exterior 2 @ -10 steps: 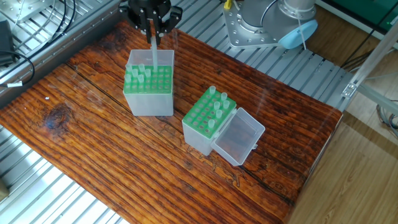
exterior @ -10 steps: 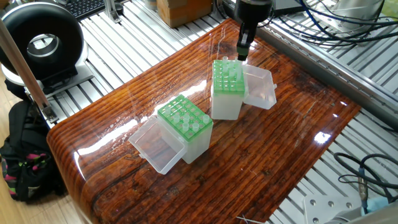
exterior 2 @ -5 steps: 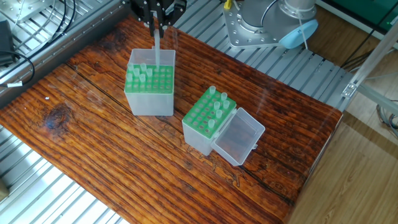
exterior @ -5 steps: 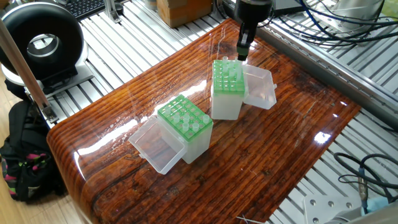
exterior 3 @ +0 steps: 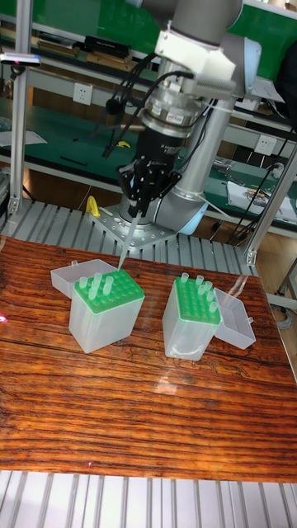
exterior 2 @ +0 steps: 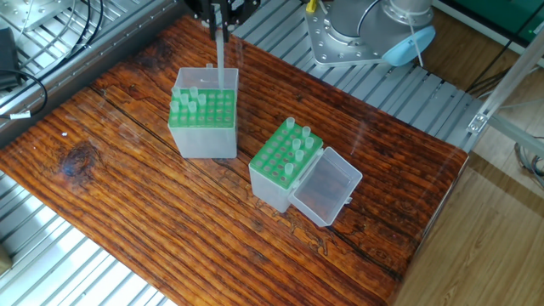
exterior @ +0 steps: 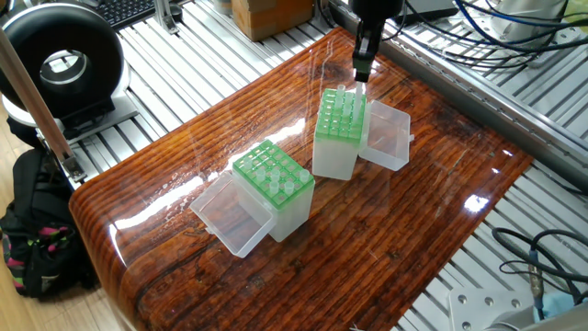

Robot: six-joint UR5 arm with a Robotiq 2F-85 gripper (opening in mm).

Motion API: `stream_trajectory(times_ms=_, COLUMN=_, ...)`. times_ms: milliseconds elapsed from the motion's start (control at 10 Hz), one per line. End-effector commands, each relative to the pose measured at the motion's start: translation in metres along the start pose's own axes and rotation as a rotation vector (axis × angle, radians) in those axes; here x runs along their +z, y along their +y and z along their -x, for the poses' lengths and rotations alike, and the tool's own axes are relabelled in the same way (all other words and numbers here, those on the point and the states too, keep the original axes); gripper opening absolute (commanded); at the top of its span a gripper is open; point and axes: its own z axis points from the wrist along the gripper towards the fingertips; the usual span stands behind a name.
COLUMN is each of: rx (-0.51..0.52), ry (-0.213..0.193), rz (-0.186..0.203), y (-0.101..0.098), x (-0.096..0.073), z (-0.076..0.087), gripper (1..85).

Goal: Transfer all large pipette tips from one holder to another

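The wooden surface (exterior 2: 136, 212) carries two clear boxes with green racks, lids hinged open. The rack nearer the arm (exterior 2: 203, 108) holds a cluster of large pipette tips (exterior 2: 189, 101) along one side; the other rack (exterior 2: 288, 152), well apart from it, holds several more (exterior 2: 298, 143). Only the box nearer the arm has shifted slightly since a second ago. What also differs is height: the hand (exterior 3: 139, 206) has risen, so that in the other fixed view it now sits mostly above the picture's top edge. It stays narrowly closed on one tip (exterior 3: 124, 251), which hangs upright, its point now clear above the near rack's back edge rather than down among the holes.
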Motion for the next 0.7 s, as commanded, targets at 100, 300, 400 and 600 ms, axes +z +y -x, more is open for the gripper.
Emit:
stream_trajectory(times_ms=100, rx=0.04, ry=0.02, rz=0.009, y=0.027, x=-0.027, z=0.001, gripper=21.3)
stream_trajectory(times_ms=300, rx=0.099, ry=-0.033, rz=0.055, y=0.059, x=-0.039, z=0.021, gripper=21.3)
stream_trajectory(times_ms=400, rx=0.131, ry=-0.062, rz=0.07, y=0.072, x=-0.042, z=0.035, gripper=21.3)
stream_trajectory(times_ms=600, rx=0.189, ry=-0.105, rz=0.072, y=0.09, x=-0.039, z=0.061, gripper=21.3)
